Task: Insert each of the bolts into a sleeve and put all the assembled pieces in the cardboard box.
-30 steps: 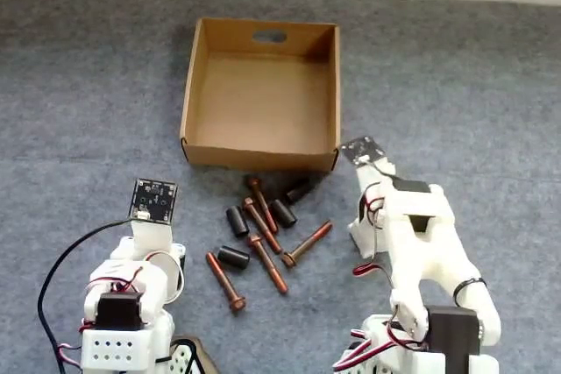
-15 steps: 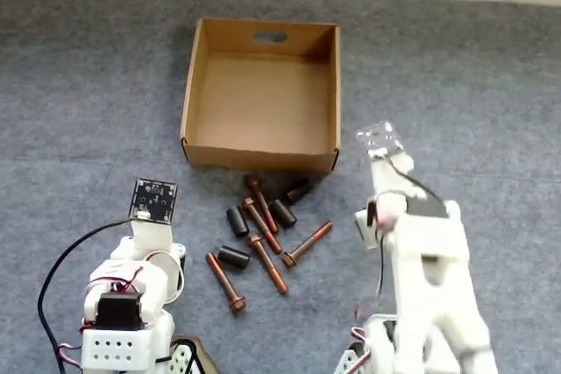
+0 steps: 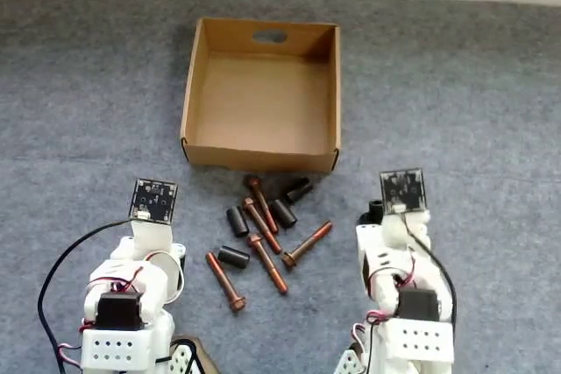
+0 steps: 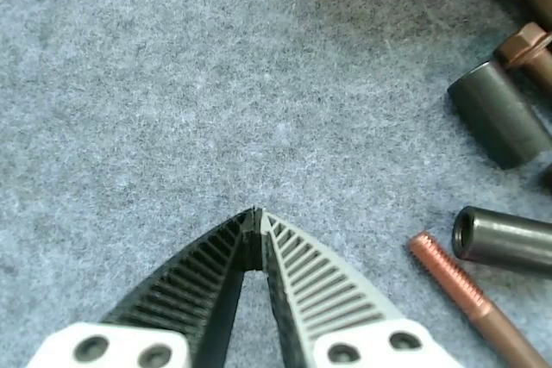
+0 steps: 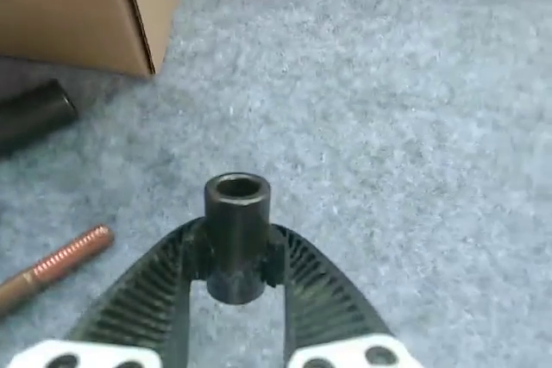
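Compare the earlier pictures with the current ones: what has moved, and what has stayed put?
The right gripper, shut on a sleeve, has drawn back from the near corner of the box toward its own base. It took hold of that sleeve in this span. The left gripper, the bolts, the loose sleeves and the box stayed put.
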